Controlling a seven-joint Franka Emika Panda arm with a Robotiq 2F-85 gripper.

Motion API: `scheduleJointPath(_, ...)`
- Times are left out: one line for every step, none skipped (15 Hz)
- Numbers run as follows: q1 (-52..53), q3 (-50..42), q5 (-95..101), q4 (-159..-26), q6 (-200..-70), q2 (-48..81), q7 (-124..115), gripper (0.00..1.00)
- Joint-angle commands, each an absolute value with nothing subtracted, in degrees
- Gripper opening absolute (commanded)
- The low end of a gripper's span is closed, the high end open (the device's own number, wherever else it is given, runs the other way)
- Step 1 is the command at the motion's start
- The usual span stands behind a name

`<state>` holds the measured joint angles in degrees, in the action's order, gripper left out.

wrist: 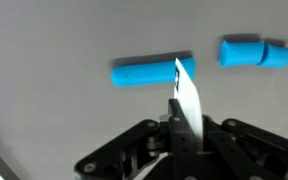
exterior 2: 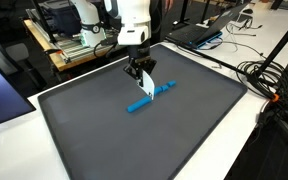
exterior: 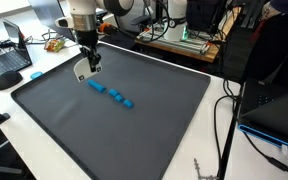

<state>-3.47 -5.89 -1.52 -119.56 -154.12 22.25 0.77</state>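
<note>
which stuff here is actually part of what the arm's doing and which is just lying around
In use:
- gripper, shut on a white card
- blue blocks, in a row beside the card
- dark mat they lie on

Lying about:
- laptop off the mat
- small blue item on the white table
- cables
- second laptop

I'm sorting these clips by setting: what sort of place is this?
Likely a lab or office: a laptop, loose cables, and an equipment bench behind the dark mat.
</note>
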Motion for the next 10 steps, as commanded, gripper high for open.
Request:
scheduleJointPath(-4.2, -6.7, -0.2, -117.0, -151.0, 23.7, -0.7, 0.01)
scheduleJointPath(-4.5, -6.7, -0.4, -116.6, -150.6, 24.2, -0.4, 0.01)
scheduleJointPath(-4.6, -6.8, -0.4, -116.1, -150.5, 24.8, -0.3, 0.01)
scheduleJointPath(-4.7, -6.8, -0.4, -115.6, -150.3, 25.5, -0.2, 0.01)
scheduleJointPath(-4.7, -6.7, -0.4, -115.2, -150.2, 26.3, -0.2, 0.01)
scheduleJointPath(-4.9, -6.5, -0.6, -114.7, -150.2, 27.1, 0.0, 0.01)
scheduleJointPath(-4.9, -6.4, -0.6, -114.4, -150.4, 27.8, 0.3, 0.01)
scheduleJointPath(-4.8, -6.6, -0.2, -114.2, -151.1, 28.5, 0.4, 0.01)
scheduleJointPath(-5.1, -6.4, -0.6, -113.9, -150.9, 29.0, 0.7, 0.01)
scheduleJointPath(-5.0, -6.6, -0.3, -113.6, -151.0, 29.6, 0.5, 0.01)
